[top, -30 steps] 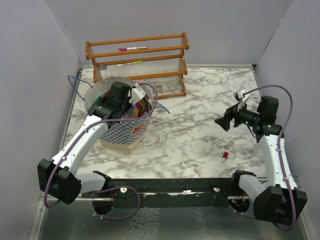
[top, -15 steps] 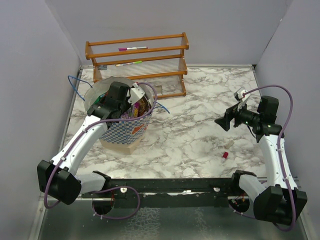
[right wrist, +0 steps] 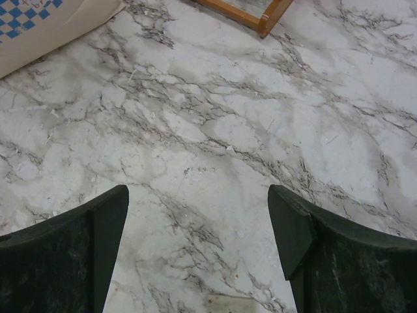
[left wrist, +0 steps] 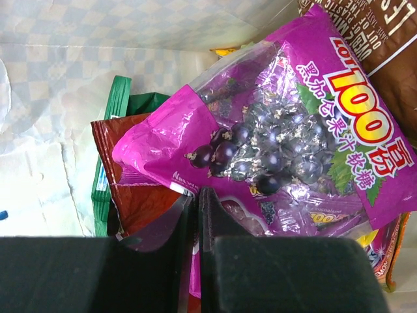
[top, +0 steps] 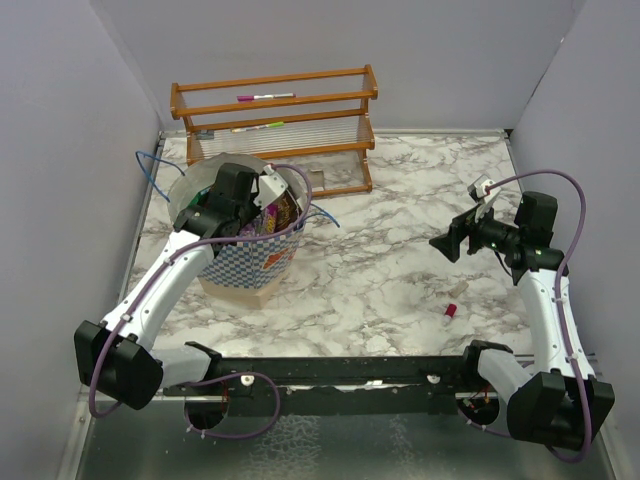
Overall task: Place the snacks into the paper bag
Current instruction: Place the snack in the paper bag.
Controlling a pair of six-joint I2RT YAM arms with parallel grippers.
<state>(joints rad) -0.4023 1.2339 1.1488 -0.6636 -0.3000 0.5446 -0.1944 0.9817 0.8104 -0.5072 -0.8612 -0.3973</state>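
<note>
Marble counter (right wrist: 215, 130) under right tool (right wrist: 197, 195), gaping; left tool (left wrist: 195, 194) closed, magenta packet (left wrist: 293, 130) just ahead: we judge it light, slippery; pinch edge seam.

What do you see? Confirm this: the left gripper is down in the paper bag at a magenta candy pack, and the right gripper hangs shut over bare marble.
One thing is wrong. The right gripper is open, not shut: the right wrist view shows its fingers spread wide above the marble table. The rest stands: the left gripper is in the paper bag at the magenta candy pack.
</note>
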